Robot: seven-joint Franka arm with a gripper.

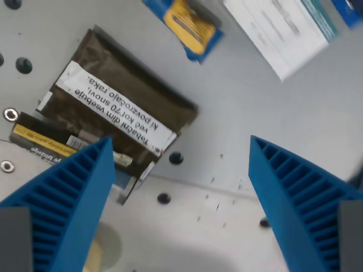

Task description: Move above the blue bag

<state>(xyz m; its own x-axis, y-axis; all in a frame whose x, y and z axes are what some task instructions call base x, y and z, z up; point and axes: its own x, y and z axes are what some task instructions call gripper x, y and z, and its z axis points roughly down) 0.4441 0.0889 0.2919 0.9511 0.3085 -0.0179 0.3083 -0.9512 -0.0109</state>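
Between the two ribbed blue fingers (pixel 74 198) lies a wide stretch of bare grey table (pixel 238 113); the gripper (pixel 180 148) is spread wide with nothing in it. Up at the top edge, left of centre, sits the blue bag (pixel 190 25) with its yellow label, partly cut off by the frame and well apart from the fingers. Just beside it, toward the wrist view's right, lies a white box (pixel 283 31), blurred. On the wrist view's left a dark brown pouch (pixel 122 102) with a white printed sticker lies tilted, its lower corner hidden behind the left-hand finger. Small dark holes dot the table.
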